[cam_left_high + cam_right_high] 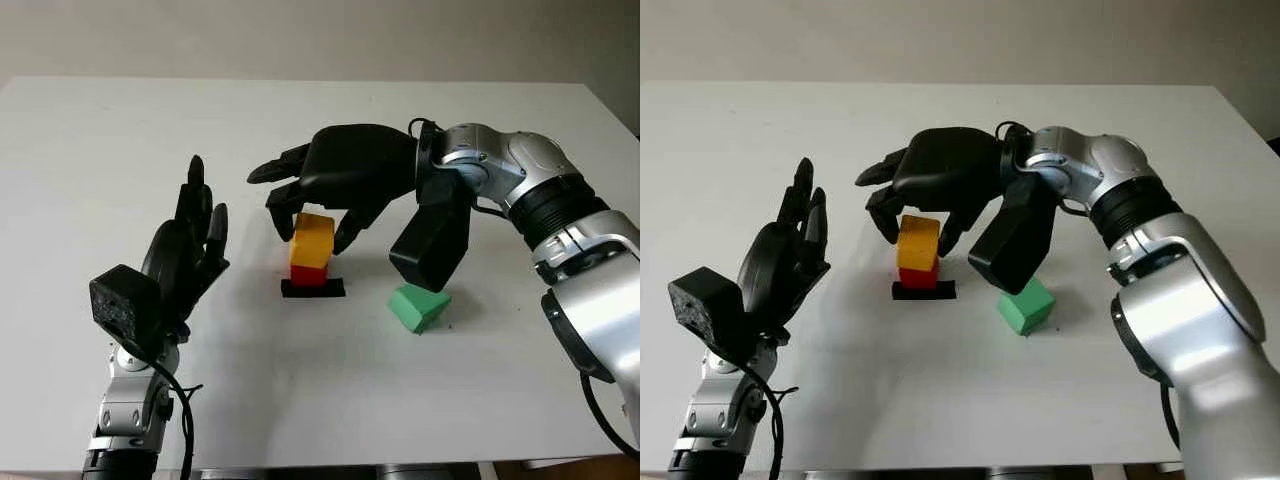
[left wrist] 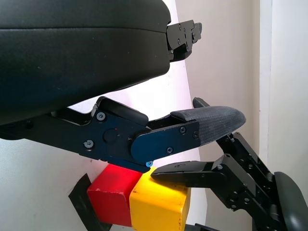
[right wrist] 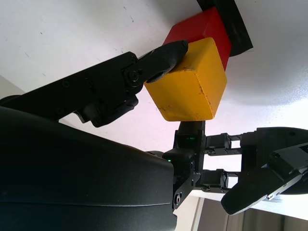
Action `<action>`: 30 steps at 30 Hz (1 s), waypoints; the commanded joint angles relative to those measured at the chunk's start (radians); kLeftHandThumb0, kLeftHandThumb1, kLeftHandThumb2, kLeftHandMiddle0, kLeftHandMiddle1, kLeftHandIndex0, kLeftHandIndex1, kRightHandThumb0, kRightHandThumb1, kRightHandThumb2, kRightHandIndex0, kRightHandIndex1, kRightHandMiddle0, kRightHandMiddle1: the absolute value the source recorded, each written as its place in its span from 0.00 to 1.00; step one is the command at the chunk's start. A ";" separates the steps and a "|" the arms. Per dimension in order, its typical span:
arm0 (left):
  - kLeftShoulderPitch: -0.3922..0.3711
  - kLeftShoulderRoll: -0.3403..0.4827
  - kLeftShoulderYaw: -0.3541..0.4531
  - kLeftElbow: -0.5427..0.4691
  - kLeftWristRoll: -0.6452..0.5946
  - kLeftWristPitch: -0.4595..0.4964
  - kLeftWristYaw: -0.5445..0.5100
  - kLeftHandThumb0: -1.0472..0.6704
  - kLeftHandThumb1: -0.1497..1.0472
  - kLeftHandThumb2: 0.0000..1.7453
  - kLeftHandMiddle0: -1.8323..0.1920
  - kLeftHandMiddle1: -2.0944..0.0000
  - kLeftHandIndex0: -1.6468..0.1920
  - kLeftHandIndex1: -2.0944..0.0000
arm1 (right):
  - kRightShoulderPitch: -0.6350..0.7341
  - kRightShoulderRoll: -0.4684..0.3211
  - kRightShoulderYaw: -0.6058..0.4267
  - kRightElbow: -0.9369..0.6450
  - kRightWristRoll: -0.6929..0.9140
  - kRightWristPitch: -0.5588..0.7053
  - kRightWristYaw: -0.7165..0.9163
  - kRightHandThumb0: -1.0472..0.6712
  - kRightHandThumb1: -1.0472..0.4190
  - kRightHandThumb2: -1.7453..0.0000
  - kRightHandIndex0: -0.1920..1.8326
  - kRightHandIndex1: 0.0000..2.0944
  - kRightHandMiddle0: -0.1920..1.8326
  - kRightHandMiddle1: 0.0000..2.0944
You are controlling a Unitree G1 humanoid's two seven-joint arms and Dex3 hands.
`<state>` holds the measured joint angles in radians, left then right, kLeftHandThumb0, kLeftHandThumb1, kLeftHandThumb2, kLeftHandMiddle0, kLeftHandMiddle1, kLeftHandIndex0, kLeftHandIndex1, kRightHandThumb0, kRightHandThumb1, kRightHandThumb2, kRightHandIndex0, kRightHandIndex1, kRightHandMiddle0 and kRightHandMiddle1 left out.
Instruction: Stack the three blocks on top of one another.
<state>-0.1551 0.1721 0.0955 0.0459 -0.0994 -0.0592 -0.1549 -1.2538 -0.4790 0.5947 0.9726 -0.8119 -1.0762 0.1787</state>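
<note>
Two blocks are stacked mid-table (image 1: 120, 120): the yellow block (image 1: 312, 240) sits on the red block (image 1: 308, 276) (on a black patch (image 1: 313, 289)), right robot hand (image 1: 325, 195) curled around it. The green block (image 1: 418, 307) lies just right; the left robot hand (image 1: 195, 235) hovers open.

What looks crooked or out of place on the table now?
The yellow block sits slightly twisted on the red block, between the right hand's fingers. The green block lies apart, turned at an angle. The left hand is open nearby.

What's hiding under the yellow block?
A red block sits under the yellow wooden block, on a black oblong mat. The right hand grips the yellow one. The mat's middle is covered.
</note>
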 commanded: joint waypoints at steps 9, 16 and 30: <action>0.020 -0.007 -0.001 -0.032 0.000 0.000 -0.001 0.14 1.00 0.38 1.00 1.00 1.00 1.00 | -0.013 -0.039 0.082 -0.022 -0.186 0.021 -0.158 0.30 0.09 0.97 0.14 0.02 0.20 0.36; 0.021 -0.005 -0.002 -0.025 0.005 -0.008 -0.002 0.14 1.00 0.38 1.00 1.00 1.00 1.00 | -0.034 -0.055 0.123 -0.028 -0.264 0.044 -0.203 0.25 0.09 0.97 0.04 0.01 0.13 0.13; 0.009 -0.017 -0.004 -0.003 0.013 -0.024 0.003 0.14 1.00 0.37 1.00 0.99 1.00 1.00 | -0.074 -0.086 0.111 -0.036 -0.263 0.084 -0.204 0.20 0.11 0.97 0.00 0.00 0.01 0.03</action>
<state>-0.1386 0.1600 0.0952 0.0359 -0.0892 -0.0727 -0.1553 -1.2976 -0.5501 0.7143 0.9498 -1.0830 -0.9988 -0.0176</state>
